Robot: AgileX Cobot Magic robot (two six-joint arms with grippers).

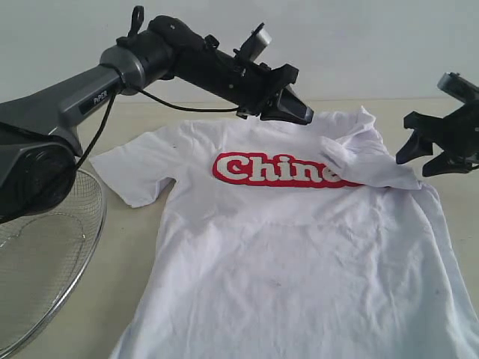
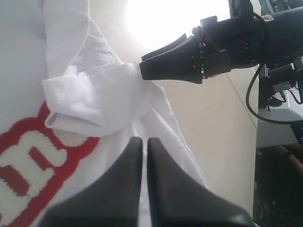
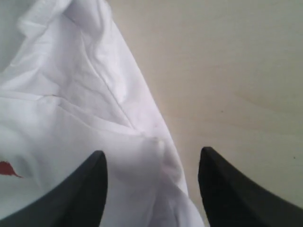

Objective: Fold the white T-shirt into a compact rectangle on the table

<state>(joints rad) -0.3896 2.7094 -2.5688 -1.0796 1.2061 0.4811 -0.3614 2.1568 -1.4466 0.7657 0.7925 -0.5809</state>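
Our right gripper [image 1: 420, 158] hangs with its jaws wide apart and empty, just beside the far edge of the white T-shirt [image 1: 284, 247]. In its own wrist view the two dark fingers [image 3: 90, 189] stand either side of the shirt's rumpled edge, pinching nothing. We cannot tell whether they brush the cloth.

Our left gripper [image 1: 299, 112] reaches across to the collar with its jaws pressed together, and we see no cloth between them.

The shirt lies face up and mostly flat on the table [image 1: 127, 224], beside a wire basket [image 1: 45, 247]. One sleeve [image 1: 367, 161] is turned inward over the end of the red banner [image 1: 262, 170], hiding its last letters. We judge this a first fold, meant to narrow the shirt towards a rectangle. The other sleeve [image 1: 131, 176] is spread out, not yet folded.
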